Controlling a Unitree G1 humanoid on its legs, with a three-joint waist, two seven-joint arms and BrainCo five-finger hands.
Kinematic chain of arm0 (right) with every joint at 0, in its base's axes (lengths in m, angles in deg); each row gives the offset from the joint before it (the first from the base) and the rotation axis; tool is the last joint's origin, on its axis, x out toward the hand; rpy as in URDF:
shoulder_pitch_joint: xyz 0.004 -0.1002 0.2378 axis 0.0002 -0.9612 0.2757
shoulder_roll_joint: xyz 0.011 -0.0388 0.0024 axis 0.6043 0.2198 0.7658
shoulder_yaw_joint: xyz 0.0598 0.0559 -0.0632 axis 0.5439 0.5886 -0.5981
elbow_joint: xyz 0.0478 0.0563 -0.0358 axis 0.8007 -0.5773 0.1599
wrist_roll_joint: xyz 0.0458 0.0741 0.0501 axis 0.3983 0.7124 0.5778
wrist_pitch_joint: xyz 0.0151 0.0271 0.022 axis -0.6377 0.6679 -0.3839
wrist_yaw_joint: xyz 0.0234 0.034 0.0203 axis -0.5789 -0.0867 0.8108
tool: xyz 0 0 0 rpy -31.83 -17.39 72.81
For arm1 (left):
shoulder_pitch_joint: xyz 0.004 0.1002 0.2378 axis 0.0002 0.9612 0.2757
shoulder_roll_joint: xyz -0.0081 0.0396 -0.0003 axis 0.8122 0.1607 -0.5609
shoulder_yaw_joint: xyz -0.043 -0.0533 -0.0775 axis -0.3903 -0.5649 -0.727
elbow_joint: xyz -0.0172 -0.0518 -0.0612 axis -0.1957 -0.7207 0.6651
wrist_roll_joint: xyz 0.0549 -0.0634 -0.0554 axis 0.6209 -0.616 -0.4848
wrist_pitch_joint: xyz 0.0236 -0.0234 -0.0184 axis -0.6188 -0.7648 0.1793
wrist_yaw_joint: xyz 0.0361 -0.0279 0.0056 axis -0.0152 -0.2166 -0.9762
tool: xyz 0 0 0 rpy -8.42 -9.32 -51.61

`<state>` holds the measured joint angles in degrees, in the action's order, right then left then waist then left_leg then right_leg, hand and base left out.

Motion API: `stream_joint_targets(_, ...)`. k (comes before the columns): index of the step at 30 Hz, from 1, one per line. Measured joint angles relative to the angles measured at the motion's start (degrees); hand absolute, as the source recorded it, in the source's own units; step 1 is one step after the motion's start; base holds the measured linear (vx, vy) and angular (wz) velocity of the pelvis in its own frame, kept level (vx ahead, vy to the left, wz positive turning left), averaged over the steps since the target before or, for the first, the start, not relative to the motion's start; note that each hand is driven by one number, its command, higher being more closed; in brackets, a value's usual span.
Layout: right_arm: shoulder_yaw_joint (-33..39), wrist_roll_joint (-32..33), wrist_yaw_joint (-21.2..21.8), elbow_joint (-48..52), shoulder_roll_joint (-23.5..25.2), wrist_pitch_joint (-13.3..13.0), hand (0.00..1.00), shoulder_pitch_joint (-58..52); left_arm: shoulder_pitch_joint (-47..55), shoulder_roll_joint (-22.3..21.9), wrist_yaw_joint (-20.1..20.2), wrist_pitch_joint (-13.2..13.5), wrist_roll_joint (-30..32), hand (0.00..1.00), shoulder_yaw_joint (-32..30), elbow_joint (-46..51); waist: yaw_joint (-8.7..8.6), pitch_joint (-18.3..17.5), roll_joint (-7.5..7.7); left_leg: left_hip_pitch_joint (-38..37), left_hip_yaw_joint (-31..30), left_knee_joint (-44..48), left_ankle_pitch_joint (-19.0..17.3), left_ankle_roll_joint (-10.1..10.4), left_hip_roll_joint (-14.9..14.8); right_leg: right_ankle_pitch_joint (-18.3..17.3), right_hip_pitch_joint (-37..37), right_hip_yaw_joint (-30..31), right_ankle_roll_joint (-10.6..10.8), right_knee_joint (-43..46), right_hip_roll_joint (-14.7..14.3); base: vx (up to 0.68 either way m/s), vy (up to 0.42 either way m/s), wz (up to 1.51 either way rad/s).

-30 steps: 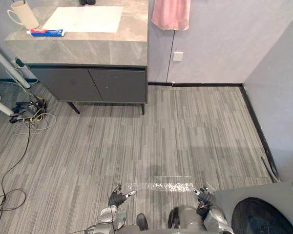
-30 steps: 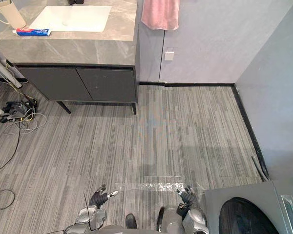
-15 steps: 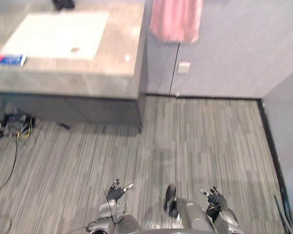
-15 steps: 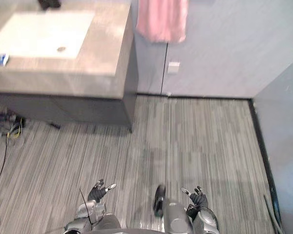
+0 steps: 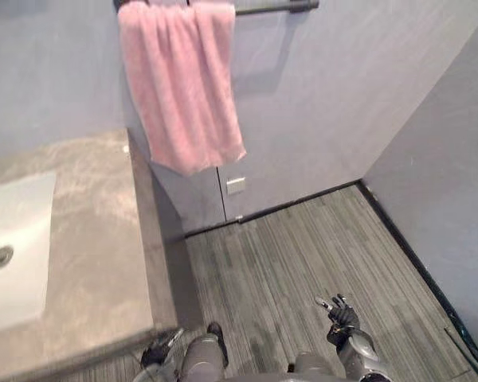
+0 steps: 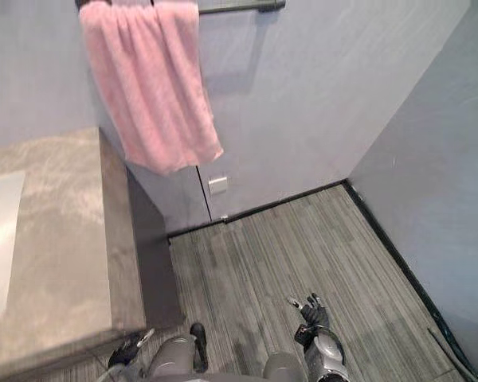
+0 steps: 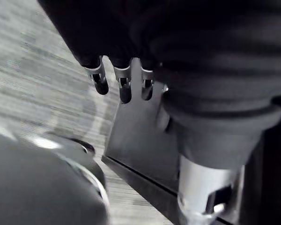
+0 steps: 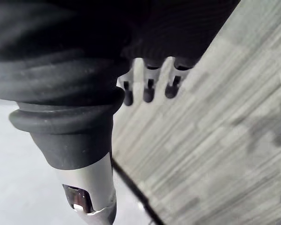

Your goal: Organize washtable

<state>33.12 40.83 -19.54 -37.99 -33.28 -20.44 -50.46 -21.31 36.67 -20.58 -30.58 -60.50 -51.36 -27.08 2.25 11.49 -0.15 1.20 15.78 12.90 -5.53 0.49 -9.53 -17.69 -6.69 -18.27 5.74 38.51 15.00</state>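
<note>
The washtable (image 5: 95,239) runs along the left, a grey stone counter with a white sink (image 5: 8,255) at its far left edge. A pink towel (image 5: 183,95) hangs from a dark rail (image 5: 271,8) on the wall above the counter's right end. My left hand (image 5: 153,354) hangs low beside the counter's near corner, fingers (image 7: 124,86) relaxed and holding nothing. My right hand (image 5: 340,318) hangs low over the floor at lower right, its fingers (image 8: 149,91) also loose and empty.
A white wall plate (image 5: 236,185) sits below the towel. The dark cabinet side (image 5: 171,255) drops from the counter's right edge. Grey plank floor (image 5: 303,255) stretches to the two walls that meet at the right corner, edged by a black skirting (image 5: 406,239).
The camera has swung right and come closer to the washtable. The cup, the toothpaste and the cabinet fronts have left the view. Both hands stay low and empty.
</note>
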Motion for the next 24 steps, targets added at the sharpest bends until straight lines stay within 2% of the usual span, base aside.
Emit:
stream_joint_targets(2, 0.0, 0.0, 0.3, 0.2, -0.2, 0.0, 0.00, 0.0, 0.4, 0.5, 0.0, 0.1, 0.0, 0.00, -0.4, 0.1, 0.03, -0.1, 0.14, -0.3, 0.0, 0.0, -0.2, 0.7, -0.7, 1.4, -2.8, 0.4, 0.6, -7.9, 0.4, 0.23, -0.144, 0.36)
stream_joint_targets(3, 0.0, 0.0, 0.3, 0.2, -0.4, 0.0, 0.00, 0.0, 0.5, 0.8, 0.0, 0.2, 0.0, 0.00, -0.5, 0.3, 0.03, -0.1, 0.22, -0.4, 0.0, 0.0, -0.7, 2.3, -1.0, 3.5, -3.8, 1.3, 0.6, -12.0, 0.5, 0.26, -0.302, 0.59)
stream_joint_targets(4, 0.1, 0.0, 0.3, 0.0, -0.3, 0.0, 0.00, -0.1, 0.8, 2.2, 0.0, 0.3, 0.1, 0.00, -0.9, 0.8, 0.03, -0.6, 2.02, -0.8, 0.1, 0.5, -2.8, 6.1, -0.9, 14.6, -5.3, 3.7, 1.3, -19.1, 2.0, 0.24, -0.370, 0.42)
stream_joint_targets(6, 0.0, 0.0, 0.2, -0.5, -1.4, 0.2, 0.00, -0.1, 1.2, 1.5, 0.2, 0.3, 0.5, 0.00, -0.7, 0.6, 0.29, -1.0, -0.77, -1.0, -0.8, 0.8, -2.6, 7.5, -3.7, 13.6, -5.1, 3.4, 0.7, -18.2, -0.6, 0.18, -0.340, 0.02)
stream_joint_targets(7, 0.0, 0.0, 0.3, 0.1, -2.5, 0.1, 0.00, 0.1, 1.2, 0.0, -0.1, 0.2, 0.7, 0.00, -1.0, 0.5, 0.02, -0.7, -2.44, -0.9, -1.1, 0.7, -3.6, 9.1, -5.4, 12.5, -5.6, 3.1, 0.3, -17.3, -2.5, 0.08, -0.178, -0.24)
stream_joint_targets(9, 0.1, 0.0, 0.2, 0.1, -3.3, 0.2, 0.00, 0.0, 0.8, -1.3, -0.3, 0.2, 0.8, 0.00, -1.0, 0.5, -0.36, -1.0, -3.76, -1.0, -1.7, -0.5, -3.0, 10.9, -6.5, 10.4, -7.1, 2.9, -0.6, -13.8, -2.9, 0.10, -0.223, 0.02)
stream_joint_targets(11, 0.1, 0.0, 0.2, 0.1, -4.4, 0.4, 0.00, -0.9, 0.6, -1.6, -0.5, 0.3, 0.7, 0.00, -0.7, 0.6, -0.99, -0.8, -3.27, -1.5, -2.5, -1.1, -2.8, 11.5, -7.0, 7.9, -7.8, 4.1, -0.6, -9.4, -3.0, 0.06, -0.170, 0.28)
stream_joint_targets(12, -0.2, 0.0, 0.2, 0.3, -4.8, 0.4, 0.00, -1.6, 0.5, -1.4, -1.3, 0.4, 0.4, 0.00, -0.6, 0.6, -1.72, -1.2, -2.37, -1.6, -3.2, -0.8, -2.7, 11.9, -7.3, 5.8, -8.7, 8.2, 0.7, -6.0, -3.5, 0.03, -0.156, 0.48)
stream_joint_targets(13, -0.9, 0.0, 0.3, 0.4, -4.9, 0.5, 0.00, -2.6, 0.4, -0.9, -2.2, 1.2, -0.7, 0.00, -0.6, 0.8, -1.78, -1.6, -1.50, -1.4, -4.7, -0.9, -2.6, 12.2, -7.5, 2.0, -8.4, 9.1, 0.0, -4.6, -3.9, 0.03, -0.177, 0.50)
stream_joint_targets(14, -1.2, 0.0, 0.3, 0.4, -5.0, 0.6, 0.00, -2.8, 0.4, -0.8, -2.3, 1.4, -1.0, 0.00, -0.6, 1.0, -1.67, -1.8, -1.45, -1.3, -5.0, -1.1, -2.4, 12.4, -7.9, 1.5, -8.5, 8.8, -0.2, -3.7, -4.1, 0.03, -0.262, 0.43)
stream_joint_targets(15, -2.4, -0.1, 0.5, 0.6, -4.9, 0.6, 0.00, -3.0, 0.4, -0.4, -2.5, 1.8, -1.4, 0.00, -0.9, 1.3, -1.56, -2.1, -1.87, -1.4, -5.6, -1.9, -1.3, 12.7, -9.3, -0.3, -8.6, 7.7, -1.0, -3.3, -5.6, 0.01, -0.225, 0.26)
stream_joint_targets(16, -3.1, -0.2, 0.7, 1.1, -4.8, 0.7, 0.00, -3.3, 0.5, 0.3, -2.4, 1.8, -1.7, 0.00, -0.9, 1.7, -1.49, -2.2, -2.06, -1.0, -5.8, -1.7, -0.5, 11.5, -10.2, -0.8, -8.5, 7.1, -1.7, -3.6, -6.6, 0.01, -0.223, 0.34)
stream_joint_targets(17, -3.4, -0.6, 1.3, 1.5, -4.7, 0.6, 0.00, -4.0, 0.5, 1.2, -2.4, 1.8, -2.0, 0.00, -0.9, 2.7, -1.56, -2.5, -1.88, 1.6, -6.0, 1.4, 0.9, 8.3, -10.7, -1.4, -8.4, 5.9, -2.5, -4.3, -7.2, 0.02, -0.346, 0.49)
stream_joint_targets(18, -3.2, -1.3, 1.5, 2.0, -4.6, 0.7, 0.00, -4.6, 0.7, 0.7, -1.9, 2.2, -3.1, 0.00, -0.5, 5.9, -1.52, -2.9, -1.02, 6.0, -2.5, 6.3, 5.0, -0.3, -12.6, -0.4, -7.3, 4.1, -4.5, -6.7, -8.1, 0.04, -0.437, 0.63)
stream_joint_targets(19, -2.7, -1.7, 1.7, 2.9, -4.8, 0.7, 0.00, -5.7, 0.7, 0.2, -0.7, 3.1, -3.7, 0.00, -0.2, 10.0, -1.59, -2.8, -0.96, 6.9, 2.1, 9.7, 6.7, -3.4, -14.2, 1.3, -4.8, 2.5, -7.1, -10.6, -9.5, 0.03, -0.387, 0.47)
stream_joint_targets(20, -2.0, -1.8, 1.6, 3.2, -5.2, 0.6, 0.00, -6.2, 0.7, -0.7, 0.0, 3.8, -3.7, 0.00, -0.2, 12.5, -1.08, -2.4, -0.59, 8.6, 3.6, 20.3, 4.6, -4.7, -16.0, 1.6, -3.8, 2.2, -8.5, -11.6, -10.4, 0.06, -0.274, 0.05)
stream_joint_targets(21, -2.0, -1.8, 1.5, 3.4, -5.6, 0.6, 0.00, -6.8, 0.8, -1.9, 1.4, 4.9, -3.7, 0.00, 1.4, 14.6, -0.77, -2.3, -1.21, 10.5, 3.1, 37.3, 1.7, -6.0, -16.7, 1.7, -1.1, 2.5, -9.9, -12.9, -12.4, 0.11, -0.229, -0.22)
stream_joint_targets(22, -1.9, -1.8, 1.5, 3.3, -6.4, 0.7, 0.00, -6.8, -0.2, -2.1, 2.5, 5.1, -3.8, 0.00, 3.2, 14.5, -1.00, -2.5, -1.48, 10.3, 2.1, 45.7, -0.8, -3.0, -13.7, 1.6, 0.7, 2.3, -11.0, -14.0, -13.4, 0.12, -0.263, -0.21)
stream_joint_targets(23, -1.4, -1.8, 1.5, 3.1, -7.1, 0.7, 0.00, -7.0, -0.9, -2.1, 2.9, 5.4, -3.8, 0.00, 4.1, 14.5, -1.55, -2.5, -1.55, 10.0, 1.6, 48.0, -2.1, -1.1, -11.0, 1.9, 1.7, 2.1, -11.5, -15.3, -14.2, 0.11, -0.200, -0.11)
stream_joint_targets(24, -0.4, -1.7, 1.5, 2.2, -7.0, 0.7, 0.00, -7.2, -2.1, -2.2, 3.1, 5.6, -3.9, 0.00, 4.3, 14.5, -1.54, -2.5, -1.62, 9.6, 2.2, 47.4, -3.8, 1.5, -7.2, 3.2, 3.0, 1.6, -11.7, -17.8, -15.5, 0.05, -0.134, -0.03)
